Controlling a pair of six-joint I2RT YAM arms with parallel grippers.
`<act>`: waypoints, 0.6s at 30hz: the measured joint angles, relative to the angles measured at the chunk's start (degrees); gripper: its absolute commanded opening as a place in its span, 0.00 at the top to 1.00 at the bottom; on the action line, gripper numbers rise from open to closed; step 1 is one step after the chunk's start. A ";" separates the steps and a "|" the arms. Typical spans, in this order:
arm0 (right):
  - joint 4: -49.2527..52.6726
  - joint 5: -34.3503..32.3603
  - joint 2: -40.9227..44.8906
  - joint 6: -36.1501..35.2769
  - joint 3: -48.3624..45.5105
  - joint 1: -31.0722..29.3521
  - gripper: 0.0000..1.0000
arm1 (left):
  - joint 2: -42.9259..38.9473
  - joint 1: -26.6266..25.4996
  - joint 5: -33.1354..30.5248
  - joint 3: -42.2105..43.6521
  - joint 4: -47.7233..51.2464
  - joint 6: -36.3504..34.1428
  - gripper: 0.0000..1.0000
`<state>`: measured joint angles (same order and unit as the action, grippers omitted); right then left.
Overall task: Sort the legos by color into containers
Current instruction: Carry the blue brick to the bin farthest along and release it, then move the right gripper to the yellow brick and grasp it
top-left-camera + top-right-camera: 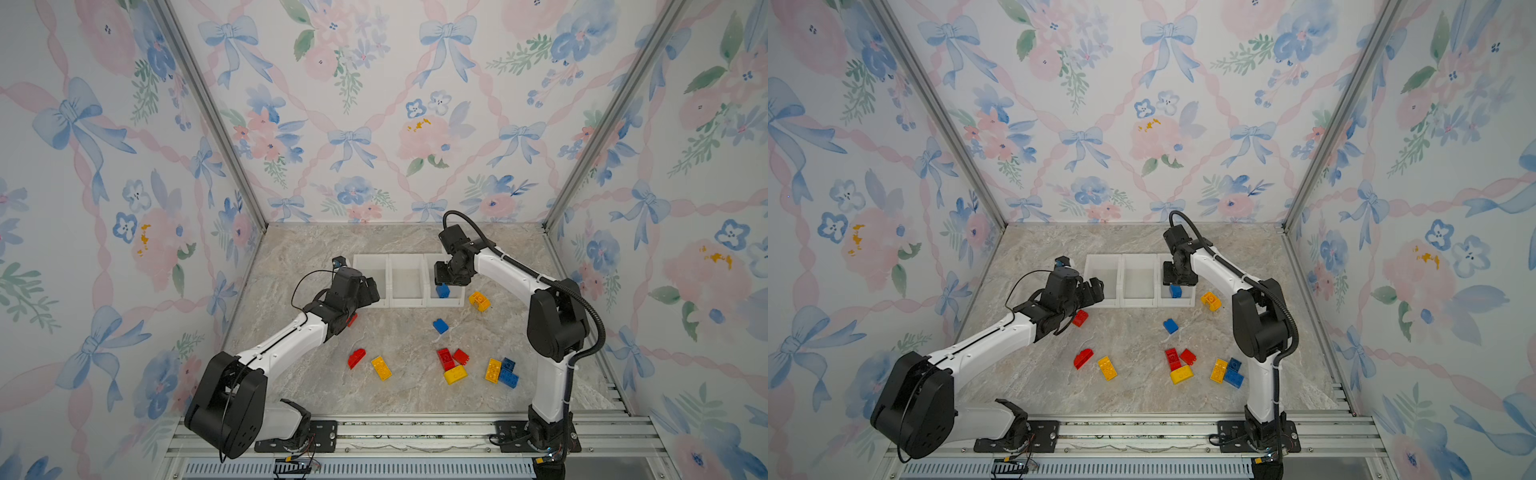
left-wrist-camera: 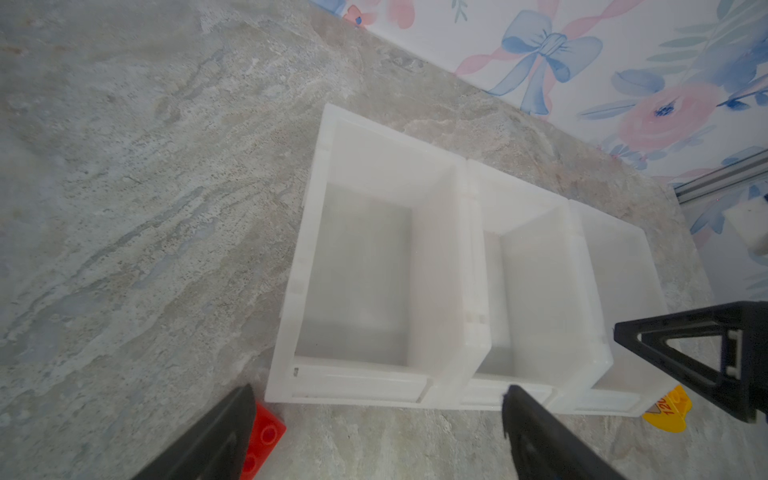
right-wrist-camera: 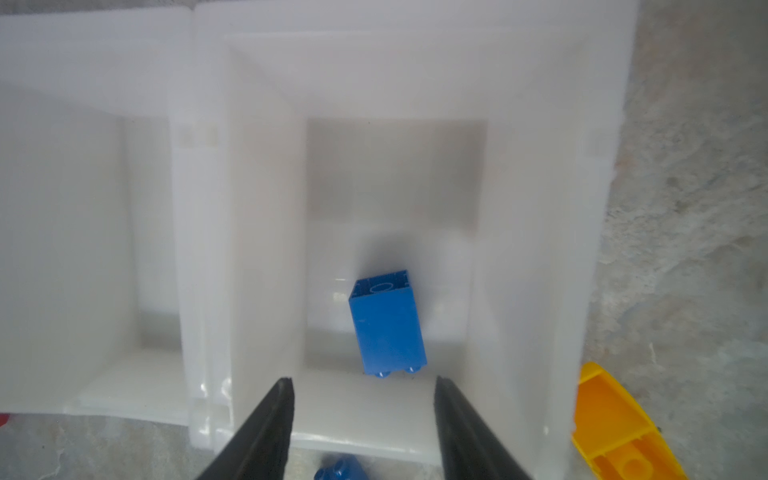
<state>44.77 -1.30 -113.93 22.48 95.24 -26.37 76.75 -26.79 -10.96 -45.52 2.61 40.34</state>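
The containers (image 1: 371,258) are three joined white bins at the back of the table, also seen in the left wrist view (image 2: 453,249). My right gripper (image 3: 361,384) hangs open over the right bin (image 3: 536,249). A blue lego (image 3: 386,324) lies inside that bin, clear of the fingers, and shows in both top views (image 1: 443,291) (image 1: 1175,291). My left gripper (image 2: 379,390) is open and empty in front of the left bin (image 1: 370,291). A red lego (image 2: 266,436) rests on the table beside one of its fingers (image 1: 352,319). The left and middle bins hold nothing.
Loose legos lie on the marble table: a yellow one (image 1: 478,300) by the right bin, a blue one (image 1: 440,326), a red (image 1: 356,358) and yellow (image 1: 381,368) pair, and a mixed cluster (image 1: 455,375) with yellow (image 1: 493,370) and blue (image 1: 508,372) near the right arm.
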 measured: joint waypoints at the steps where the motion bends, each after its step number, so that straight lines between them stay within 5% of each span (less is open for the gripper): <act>1: 0.24 -0.02 0.94 -0.39 -0.02 0.02 0.40 | 0.00 0.00 0.04 0.00 -0.02 0.00 0.05; 9: 0.92 0.42 12.81 -5.88 -3.96 1.55 0.27 | 0.00 0.15 0.44 0.00 -0.02 -0.02 0.04; 18: 1.42 1.38 18.16 -14.40 -14.01 13.42 0.26 | 0.00 0.20 0.57 0.00 -0.02 -0.11 0.03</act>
<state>46.19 0.08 -95.77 8.08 81.23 -12.95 76.75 -26.59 -10.39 -45.52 2.59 40.23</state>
